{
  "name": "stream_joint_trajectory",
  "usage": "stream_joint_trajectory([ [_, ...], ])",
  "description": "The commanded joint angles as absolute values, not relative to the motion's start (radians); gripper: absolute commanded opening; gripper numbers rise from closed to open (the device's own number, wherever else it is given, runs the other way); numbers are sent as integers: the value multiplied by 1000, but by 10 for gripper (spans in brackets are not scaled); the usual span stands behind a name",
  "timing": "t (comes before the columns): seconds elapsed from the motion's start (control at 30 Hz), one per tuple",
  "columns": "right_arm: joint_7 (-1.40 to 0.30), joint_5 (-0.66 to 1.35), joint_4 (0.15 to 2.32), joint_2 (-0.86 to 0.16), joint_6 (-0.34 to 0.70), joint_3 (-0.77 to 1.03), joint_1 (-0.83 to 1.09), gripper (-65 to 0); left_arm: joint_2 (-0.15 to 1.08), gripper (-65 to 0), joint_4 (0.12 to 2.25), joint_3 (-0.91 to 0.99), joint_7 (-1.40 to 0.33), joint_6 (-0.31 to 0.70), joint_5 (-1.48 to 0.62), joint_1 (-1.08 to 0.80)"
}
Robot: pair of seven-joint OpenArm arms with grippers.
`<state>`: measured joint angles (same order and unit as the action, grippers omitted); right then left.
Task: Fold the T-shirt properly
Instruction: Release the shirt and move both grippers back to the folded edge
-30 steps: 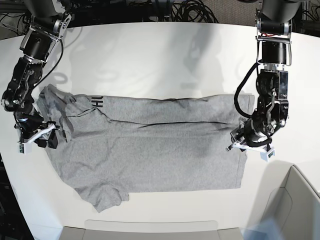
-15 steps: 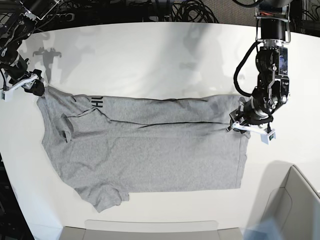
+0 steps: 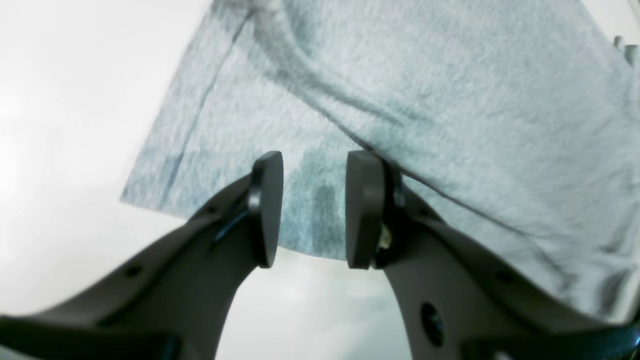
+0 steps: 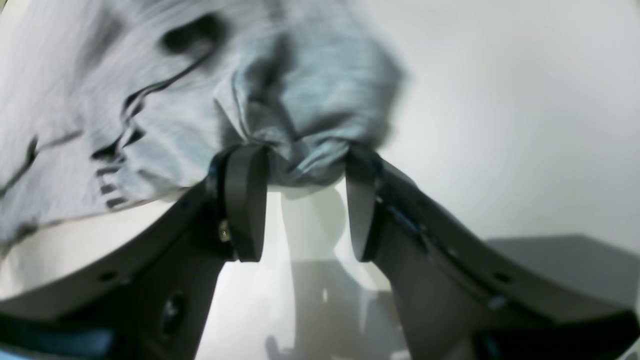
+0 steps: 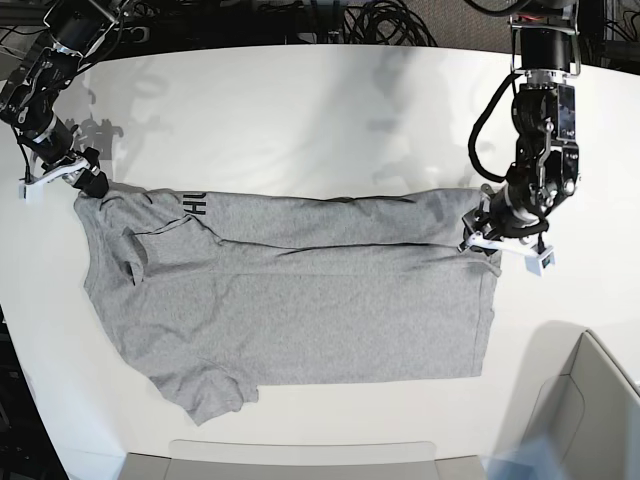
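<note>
The heather-grey T-shirt [image 5: 300,290] lies spread on the white table [image 5: 300,110]. Its top part is folded over, and black lettering [image 5: 195,205] shows near the upper left. My right gripper [image 5: 65,183] is at the shirt's upper-left corner. In the right wrist view that gripper [image 4: 302,200] stands open, and a bunched bit of T-shirt [image 4: 300,90] sits between its fingertips. My left gripper [image 5: 505,250] rests at the right edge by the fold line. In the left wrist view this gripper [image 3: 312,207] is open above the T-shirt's [image 3: 450,100] hem corner.
A grey bin [image 5: 590,420] stands at the front right corner. A pale tray edge [image 5: 300,460] runs along the front. Dark cables [image 5: 370,20] lie behind the table's far edge.
My right gripper swung from the shirt's left edge up to its upper-left corner. My left gripper slid up the right edge toward the fold. Both jaws kept their width.
</note>
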<state>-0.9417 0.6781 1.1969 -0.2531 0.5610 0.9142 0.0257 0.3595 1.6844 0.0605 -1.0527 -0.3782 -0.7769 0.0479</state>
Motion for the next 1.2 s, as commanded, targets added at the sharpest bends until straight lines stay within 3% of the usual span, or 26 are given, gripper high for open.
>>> stream_joint_trajectory([
  [0.0,-937,682,1210,-271,575,917,19,-388,335,-424,1713,130,-1043,-381,-768,47],
  [0.07,-935,680,1210,-272,575,915,7,-388,286,-404,1733,242,-1053,-351,-769,16],
  [0.13,-935,680,1201,-292,575,914,2,-388,252,-367,1735,338,-1055,-236,-791,-10],
  [0.23,-935,680,1201,-298,575,914,2,-388,242,-361,1675,446,-1067,-108,-855,-31],
  [0.4,-935,679,1201,-318,575,912,1,-388,246,-361,1498,479,-1098,-31,-891,-24],
  [1.03,-934,576,1199,-289,573,858,-85,-388,239,-366,1319,473,-1093,-2,-881,82],
  [1.17,-934,501,1199,-280,573,857,-122,-392,245,-434,1316,348,-1046,-2,-881,84],
])
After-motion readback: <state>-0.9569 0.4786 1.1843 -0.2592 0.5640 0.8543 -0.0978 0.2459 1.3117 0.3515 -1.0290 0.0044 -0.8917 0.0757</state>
